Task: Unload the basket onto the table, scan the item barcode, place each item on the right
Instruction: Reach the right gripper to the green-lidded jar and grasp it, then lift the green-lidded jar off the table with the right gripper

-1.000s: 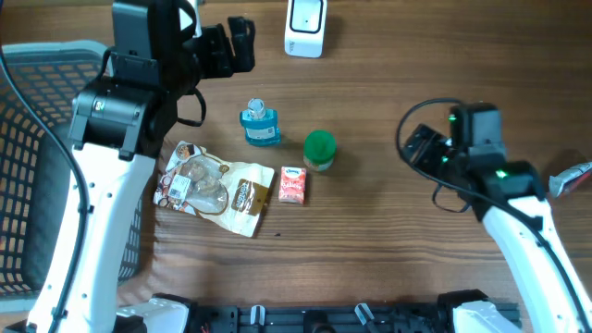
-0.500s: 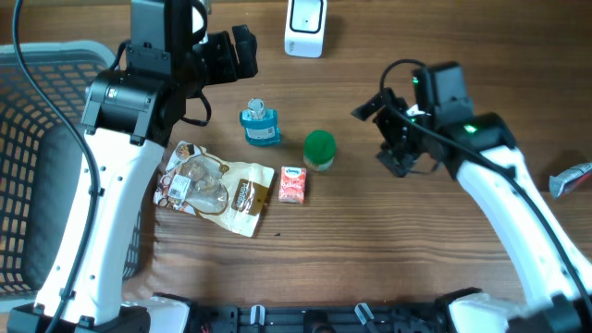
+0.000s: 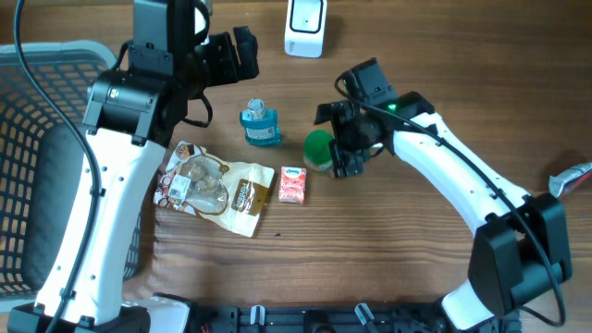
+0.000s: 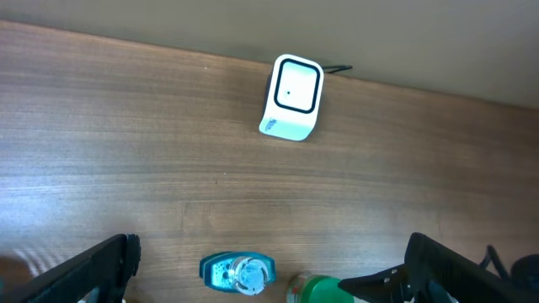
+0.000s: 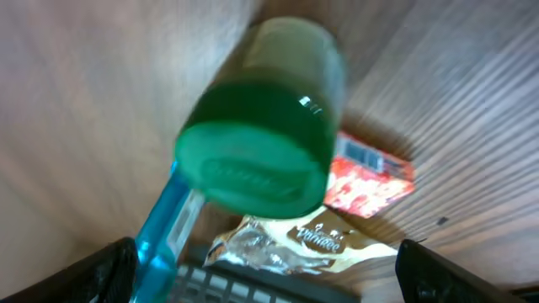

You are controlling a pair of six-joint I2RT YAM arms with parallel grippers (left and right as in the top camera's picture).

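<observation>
A green-lidded jar [image 3: 319,148] stands mid-table, to the right of a blue bottle [image 3: 260,124] and a small red box [image 3: 293,184]. My right gripper [image 3: 338,141] is open and reaches in from the right, its jaws level with the jar's right side. In the right wrist view the jar [image 5: 261,126] fills the middle, ahead of my wide-open right gripper [image 5: 269,278]. The white scanner [image 3: 304,25] stands at the far edge. My left gripper [image 3: 242,51] hovers open near it, holding nothing. The left wrist view shows the scanner [image 4: 291,98] and the bottle [image 4: 237,271].
A crinkled snack bag [image 3: 217,188] lies left of the red box. A dark mesh basket [image 3: 37,166] takes up the left edge. A tube-like item [image 3: 569,178] lies at the right edge. Bare wood stretches along the front and right.
My right arm has swung left across the table, from the right side up to the green-lidded jar. The left arm has barely moved.
</observation>
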